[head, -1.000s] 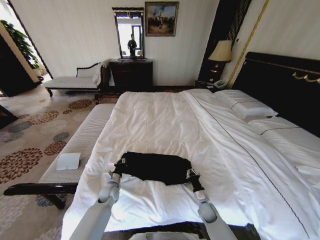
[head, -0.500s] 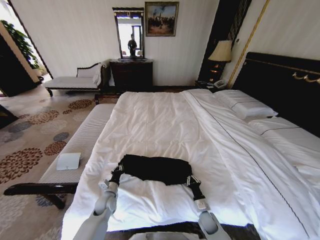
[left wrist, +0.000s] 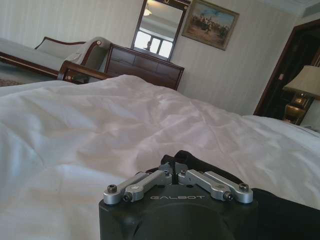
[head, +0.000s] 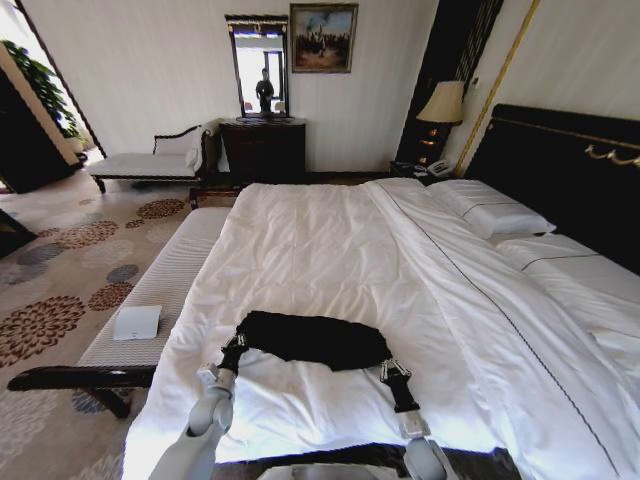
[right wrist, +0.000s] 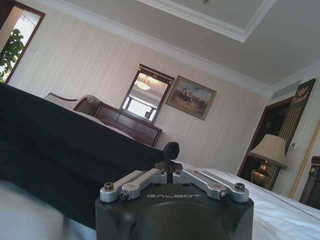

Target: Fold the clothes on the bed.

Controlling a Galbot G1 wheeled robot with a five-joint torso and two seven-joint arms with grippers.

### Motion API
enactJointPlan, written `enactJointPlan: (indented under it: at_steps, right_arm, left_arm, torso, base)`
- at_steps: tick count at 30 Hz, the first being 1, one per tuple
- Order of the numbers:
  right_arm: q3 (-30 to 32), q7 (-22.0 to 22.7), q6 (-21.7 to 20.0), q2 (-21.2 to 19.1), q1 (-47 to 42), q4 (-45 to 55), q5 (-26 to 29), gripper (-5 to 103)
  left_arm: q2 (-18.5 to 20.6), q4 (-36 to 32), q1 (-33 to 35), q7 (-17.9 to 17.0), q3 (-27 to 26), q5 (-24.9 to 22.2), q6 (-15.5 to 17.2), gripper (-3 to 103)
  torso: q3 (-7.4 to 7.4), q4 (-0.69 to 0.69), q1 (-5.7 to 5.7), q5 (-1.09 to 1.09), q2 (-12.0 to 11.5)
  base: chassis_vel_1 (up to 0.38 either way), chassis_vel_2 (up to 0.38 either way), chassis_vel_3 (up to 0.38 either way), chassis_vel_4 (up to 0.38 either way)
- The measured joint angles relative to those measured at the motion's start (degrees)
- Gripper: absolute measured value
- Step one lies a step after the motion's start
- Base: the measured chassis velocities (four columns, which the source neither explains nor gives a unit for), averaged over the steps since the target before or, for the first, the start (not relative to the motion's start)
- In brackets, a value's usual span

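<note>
- Since a second ago: both grippers have drawn back toward the near side of the bed, the right more than the left, and the near edge of the black T-shirt [head: 312,339] has come with them.
- Black T-shirt: a low, wide bundle, already doubled over, lying on the white duvet [head: 320,240] close to the near side of the bed [head: 560,150] and left of its middle; no lettering faces up.
- Left gripper [head: 236,343]: at the shirt's left corner, fingers drawn together on a pinch of black cloth, as the left wrist view shows at the fingertips [left wrist: 176,161].
- Right gripper [head: 390,368]: at the shirt's right near corner, fingers likewise closed on a fold of the fabric [right wrist: 171,150].
- Risk: one corner could slip free, as each grip takes only a thin bite of soft cloth; uneven pulling would skew the fold.
- Risk: the loose duvet could be dragged or pinched along with the shirt.
- Materials: limp matt knit, rumpled outline; duvet smooth, creased cotton; grippers black housing with bare metal links.
- Surroundings: pale bench [head: 160,290] beside the bed, dark wood headboard [head: 570,175], white pillows [head: 490,212].
</note>
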Motion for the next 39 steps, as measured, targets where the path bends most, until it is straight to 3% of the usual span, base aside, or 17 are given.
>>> enactJointPlan:
  at_steps: [20,24,26,28,30,31,38,39]
  right_arm:
    - [0.0,0.55,2.57,0.23,-2.03,-1.57,-2.7,-2]
    - [0.86,0.21,3.56,-0.48,-3.52,-1.46,-2.96,19]
    - [1.04,0.21,3.7,-0.8,-4.12,-1.31,-2.94,19]
    - [1.36,0.31,3.8,-1.57,-5.74,-0.66,-2.34,30]
    - [1.57,0.34,3.81,-2.07,-6.84,-0.02,-1.68,35]
    - [1.92,0.36,3.82,-2.64,-7.93,0.8,-0.86,40]
    - [4.31,0.13,3.28,-5.34,-12.52,8.18,5.83,63]
    - [4.42,-0.1,1.92,-5.92,-13.34,10.82,8.05,74]
  left_arm:
    - [1.46,-1.83,2.55,-1.61,0.75,2.59,0.96,0]
    - [3.02,-2.96,3.99,-1.66,-0.2,2.77,1.47,16]
    - [3.55,-3.43,4.46,-1.66,-0.66,2.75,1.53,22]
    - [5.03,-4.79,5.68,-1.34,-1.64,2.68,1.64,32]
    - [6.03,-5.84,6.51,-1.04,-2.27,2.54,1.71,32]
    - [7.07,-7.05,7.34,-0.91,-3.05,2.15,1.77,43]
    - [11.14,-13.5,8.63,-0.81,-6.92,-3.09,3.47,65]
    - [12.12,-15.4,8.18,-0.86,-7.53,-5.38,4.76,71]
  torso:
    - [0.0,0.01,0.0,0.0,0.0]
    - [0.0,0.0,0.0,0.0,0.0]
    - [0.0,0.0,0.0,0.0,0.0]
    - [0.0,0.0,0.0,0.0,0.0]
    - [0.0,0.0,0.0,-0.01,0.0]
    - [0.0,0.0,0.0,0.0,0.0]
    - [0.0,0.0,0.0,-0.01,0.0]
    - [0.0,0.01,0.0,0.0,0.0]
  base:
    - [0.0,0.0,0.0,0.0]
    - [0.0,0.0,0.0,0.0]
    - [0.0,0.0,0.0,0.0]
    - [0.0,0.0,0.0,0.0]
    - [0.0,0.0,0.0,0.0]
    - [0.0,0.0,0.0,0.0]
    - [0.0,0.0,0.0,0.0]
    - [0.0,0.0,0.0,0.0]
